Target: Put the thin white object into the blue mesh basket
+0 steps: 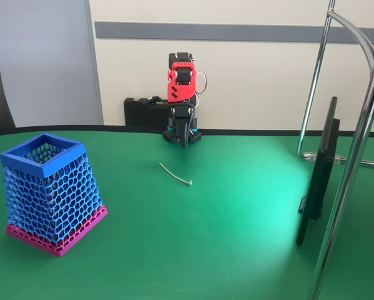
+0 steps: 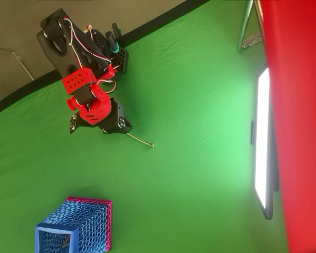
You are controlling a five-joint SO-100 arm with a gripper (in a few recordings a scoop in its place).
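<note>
Nearest in the fixed view, at 8 o'clock: tapered blue honeycomb-mesh basket (image 1: 48, 190) with solid square rim and magenta base, upright on the green cloth-covered desk (image 1: 236, 250). Near the middle: slender, slightly curved whitish strand (image 1: 175, 174), small knob at its right end, flat on the cloth, well apart from the basket. At 3 o'clock, a dark flat screen (image 1: 318, 175) edge-on beside chrome tubing (image 1: 355, 156). Farthest, at 12 o'clock: red-and-black arm folded upright, fingers (image 1: 183, 140) pointing down just above the desk, apparently closed, holding nothing.
</note>
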